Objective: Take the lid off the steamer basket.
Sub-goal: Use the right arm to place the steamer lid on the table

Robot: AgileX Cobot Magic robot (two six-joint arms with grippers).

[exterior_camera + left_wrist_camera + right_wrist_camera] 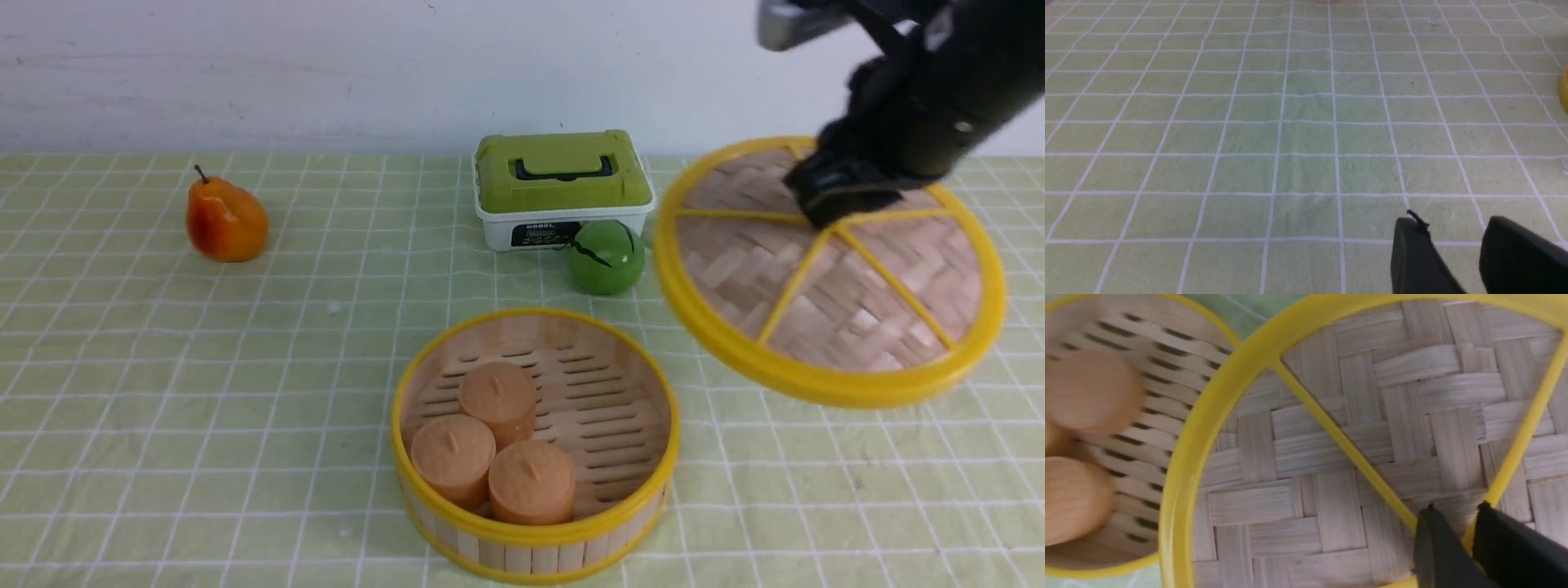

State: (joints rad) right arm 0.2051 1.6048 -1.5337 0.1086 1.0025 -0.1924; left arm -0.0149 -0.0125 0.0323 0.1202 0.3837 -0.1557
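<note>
The lid (849, 286) is a woven bamboo disc with a yellow rim and spokes. It hangs tilted in the air at the right, clear of the steamer basket (535, 531). My right gripper (841, 204) is shut on the lid's centre; in the right wrist view (1457, 522) its fingers pinch where the spokes meet on the lid (1331, 457). The basket stands open at front centre with three orange cylinders (490, 441) inside; it also shows in the right wrist view (1126, 408). My left gripper (1453, 232) is open over bare cloth and is not in the front view.
A white box with a green lid (563, 188) stands at back centre, with a green ball (606, 257) in front of it, close to the lid's left edge. An orange pear (226, 220) lies at back left. A green checked cloth (204, 367) covers the table.
</note>
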